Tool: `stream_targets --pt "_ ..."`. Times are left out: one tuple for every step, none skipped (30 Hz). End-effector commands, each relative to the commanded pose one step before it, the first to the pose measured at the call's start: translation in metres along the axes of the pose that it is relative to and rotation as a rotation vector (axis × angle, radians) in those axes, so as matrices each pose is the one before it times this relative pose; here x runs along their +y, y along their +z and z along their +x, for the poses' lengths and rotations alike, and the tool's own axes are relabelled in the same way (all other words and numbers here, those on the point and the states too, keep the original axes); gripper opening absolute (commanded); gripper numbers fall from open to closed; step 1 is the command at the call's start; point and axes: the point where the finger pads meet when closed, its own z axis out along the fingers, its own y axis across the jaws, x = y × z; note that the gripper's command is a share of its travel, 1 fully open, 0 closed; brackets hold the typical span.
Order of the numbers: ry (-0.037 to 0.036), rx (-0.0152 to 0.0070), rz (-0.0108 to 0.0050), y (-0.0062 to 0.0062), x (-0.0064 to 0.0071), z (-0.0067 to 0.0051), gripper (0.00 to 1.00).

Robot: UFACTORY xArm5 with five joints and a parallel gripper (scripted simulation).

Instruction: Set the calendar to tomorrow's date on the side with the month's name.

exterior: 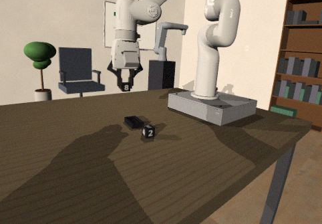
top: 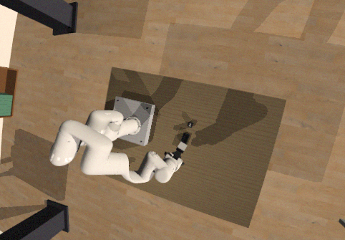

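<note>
My gripper point(exterior: 126, 86) hangs high above the table and is shut on a dark cube point(exterior: 126, 87) whose facing side shows an upright 8. From above the gripper point(top: 185, 138) shows over the table's middle; the held cube is hidden there. A small dark tray point(exterior: 132, 122) lies flat on the table, below and a little to the right of the gripper, and looks empty. A second dark cube point(exterior: 148, 132) stands on the table just in front of the tray's right end, outside it, showing a 2. It also shows from above point(top: 190, 125).
The arm's grey base block point(exterior: 212, 107) stands at the table's far right. A chair point(exterior: 78, 72), a plant point(exterior: 40, 69) and a bookshelf point(exterior: 300, 62) stand beyond the table. The table's right edge is close to the base.
</note>
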Motion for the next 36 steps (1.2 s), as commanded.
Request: stream_targets --pt "0.17357 0.00033 -0.00340 -0.00083 0.00132 -0.00235 0.27" --pt "0.01946 0.00000 0.00000 0.00003 0.00006 -0.00028 0.27" --pt "0.03381 0.00000 0.00000 0.00005 0.00011 -0.00048 0.27" --pt "0.02641 0.00000 0.00000 0.00004 0.00010 -0.00037 0.27" --pt "0.00740 0.00000 0.00000 0.00001 0.00003 -0.00010 0.27" --pt "0.04639 -0.00001 0.00000 0.00007 0.00019 -0.00065 0.27" --pt "0.01959 0.00000 0.00000 0.00003 0.00009 -0.00027 0.27" --pt "0.03415 0.00000 0.00000 0.00005 0.00017 -0.00047 0.27" --pt "0.00000 0.00000 0.00000 0.00000 0.00000 0.00000 0.27" --pt "0.00000 0.00000 0.00000 0.00000 0.00000 0.00000 0.27" --pt "0.03014 0.00000 0.00000 0.00004 0.00016 -0.00041 0.27" --pt "0.06256 -0.00001 0.00000 0.00009 0.00036 -0.00083 0.27" --pt "0.03134 0.00000 0.00000 0.00004 0.00021 -0.00040 0.27" --pt "0.02116 0.00000 0.00000 0.00003 0.00015 -0.00027 0.27" --pt "0.00828 0.00000 0.00000 0.00001 0.00006 -0.00010 0.27" --pt "0.04239 0.00000 0.00000 0.00006 0.00031 -0.00053 0.27" --pt "0.01659 0.00000 0.00000 0.00002 0.00013 -0.00020 0.27" --pt "0.03839 0.00000 0.00000 0.00005 0.00031 -0.00046 0.27" --pt "0.01875 0.00000 0.00000 0.00003 0.00016 -0.00022 0.27" --pt "0.03453 0.00000 0.00000 0.00005 0.00030 -0.00040 0.27" --pt "0.02072 0.00000 0.00000 0.00003 0.00019 -0.00023 0.27" --pt "0.03334 0.00000 0.00000 0.00005 0.00031 -0.00037 0.27" --pt "0.02000 0.00000 0.00000 0.00003 0.00019 -0.00022 0.27" --pt "0.03374 0.00000 0.00000 0.00005 0.00033 -0.00036 0.27" --pt "0.01767 0.00000 0.00000 0.00003 0.00018 -0.00018 0.27" --pt "0.00000 0.00000 0.00000 0.00000 0.00000 0.00000 0.27" --pt "0.00000 0.00000 0.00000 0.00000 0.00000 0.00000 0.27" --pt "0.04945 0.00000 0.00000 0.00007 0.00051 -0.00050 0.27" --pt "0.04748 0.00000 0.00000 0.00007 0.00051 -0.00046 0.27" --pt "0.03411 0.00000 0.00000 0.00005 0.00038 -0.00031 0.27" --pt "0.01137 0.00000 0.00000 0.00002 0.00013 -0.00010 0.27" --pt "0.03465 0.00000 0.00000 0.00005 0.00040 -0.00030 0.27" --pt "0.00883 0.00000 0.00000 0.00001 0.00011 -0.00007 0.27" --pt "0.04146 0.00000 0.00000 0.00006 0.00050 -0.00034 0.27" --pt "0.03020 0.00000 0.00000 0.00004 0.00037 -0.00023 0.27" --pt "0.00924 0.00000 0.00000 0.00001 0.00012 -0.00007 0.27"
